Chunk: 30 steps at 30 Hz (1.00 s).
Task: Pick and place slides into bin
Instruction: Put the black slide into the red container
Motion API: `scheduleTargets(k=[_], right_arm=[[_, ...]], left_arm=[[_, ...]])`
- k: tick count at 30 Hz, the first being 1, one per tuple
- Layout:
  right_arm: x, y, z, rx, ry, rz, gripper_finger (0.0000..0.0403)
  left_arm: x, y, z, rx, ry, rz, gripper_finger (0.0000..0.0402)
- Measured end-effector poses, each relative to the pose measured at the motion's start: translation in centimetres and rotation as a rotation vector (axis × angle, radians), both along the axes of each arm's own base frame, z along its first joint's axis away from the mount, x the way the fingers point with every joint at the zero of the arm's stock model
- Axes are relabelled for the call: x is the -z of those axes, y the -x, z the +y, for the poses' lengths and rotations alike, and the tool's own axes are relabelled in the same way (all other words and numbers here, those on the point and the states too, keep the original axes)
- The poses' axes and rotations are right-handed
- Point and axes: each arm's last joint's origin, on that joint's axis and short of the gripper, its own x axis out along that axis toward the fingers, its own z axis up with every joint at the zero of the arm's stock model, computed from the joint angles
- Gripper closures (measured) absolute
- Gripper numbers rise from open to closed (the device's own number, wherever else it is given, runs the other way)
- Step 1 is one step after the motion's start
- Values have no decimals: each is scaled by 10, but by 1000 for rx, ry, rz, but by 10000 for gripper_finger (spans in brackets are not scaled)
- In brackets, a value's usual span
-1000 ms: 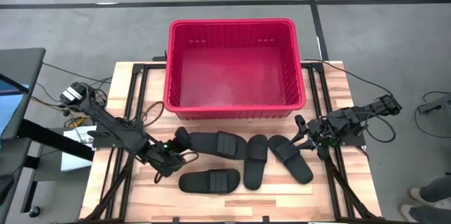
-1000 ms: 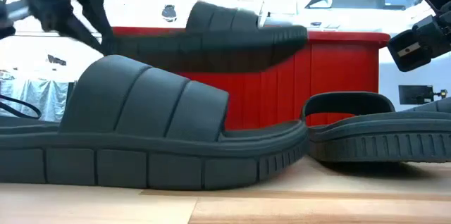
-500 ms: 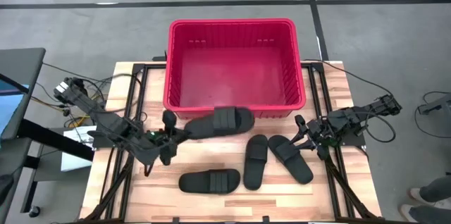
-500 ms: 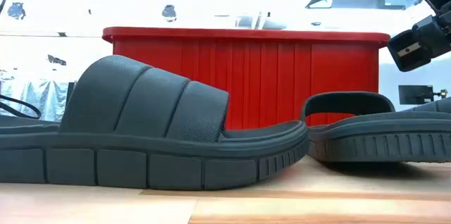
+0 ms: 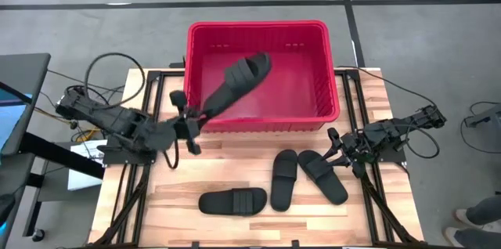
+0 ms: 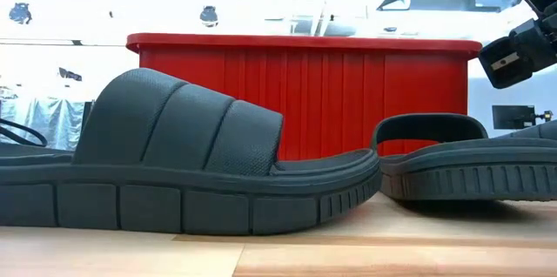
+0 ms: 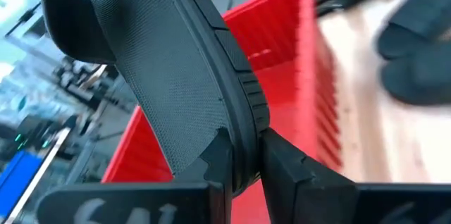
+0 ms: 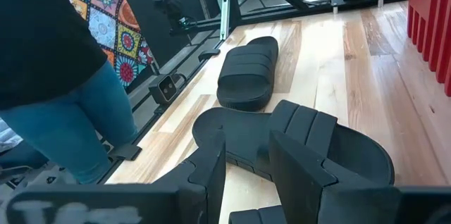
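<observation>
From above, the left gripper (image 5: 190,120) holds a matte black slide sandal (image 5: 237,82) by one end, lifted at a slant over the near-left part of the large red ribbed plastic bin (image 5: 329,69), which stands at the far side of the wooden slatted bench (image 5: 156,194). The left wrist view adds what the overhead cannot: the two dark fingers (image 7: 278,160) are pinched narrow on the sandal's (image 7: 176,69) sole edge, with the bin's wall (image 7: 282,48) behind it.

Three more black sandals lie on the bench in front of the bin: one lengthwise near the front edge (image 5: 232,200), and two close together further right (image 5: 283,178) (image 5: 322,175). The low view shows none of the lifted sandal, only the nearest one (image 6: 187,168) filling the foreground, another's end (image 6: 470,168) just beside it, and the bin's ribbed side (image 6: 348,94) behind.

The right gripper (image 5: 338,149) sits at the bench's right side beside the rightmost sandal. Its wrist view shows its fingers (image 8: 299,160) set apart, gripping nothing, above that sandal (image 8: 317,139), with another (image 8: 248,72) farther off and a person's leg in blue jeans (image 8: 84,122) beyond the bench edge.
</observation>
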Motion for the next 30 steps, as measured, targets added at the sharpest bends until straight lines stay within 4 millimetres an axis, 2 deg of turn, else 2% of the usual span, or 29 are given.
scheduleTargets(k=[13,23,30], right_arm=[[0,0,0,0,0,0,301],[0,0,0,0,0,0,301],[0,0,0,0,0,0,301]], left_arm=[[-33,1,60,-207,42,-19,369],[-41,-7,96,-289,114,131,369],[-38,-26,118,-386,211,233,369]])
